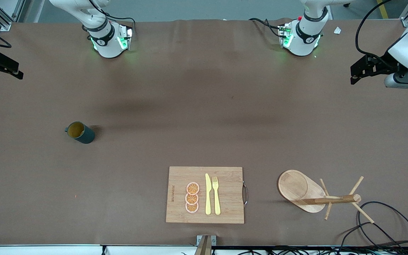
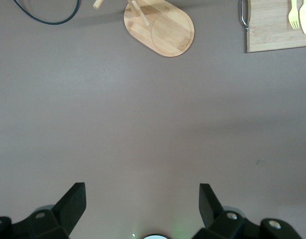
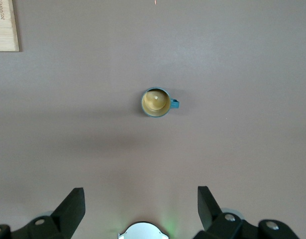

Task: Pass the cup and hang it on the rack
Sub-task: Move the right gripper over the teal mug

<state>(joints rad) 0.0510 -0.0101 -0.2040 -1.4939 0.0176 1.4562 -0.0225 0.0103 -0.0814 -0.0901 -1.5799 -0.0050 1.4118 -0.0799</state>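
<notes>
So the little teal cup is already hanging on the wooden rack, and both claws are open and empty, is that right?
Not quite. The cup is not on the rack; it stands on the bare table toward the right arm's end, as the front view shows. The rack's pegs carry nothing. The rest holds: the left claw and the right claw are both open and empty.

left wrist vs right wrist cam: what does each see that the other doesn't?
Left wrist only: the rack, a black cable, the board's metal handle, the yellow fork and knife, plus the open left claw.
Right wrist only: the cup, upright on the table, handle showing, and the open right claw.
Both: the brown table and part of the bamboo cutting board. Neither claw holds anything.
</notes>
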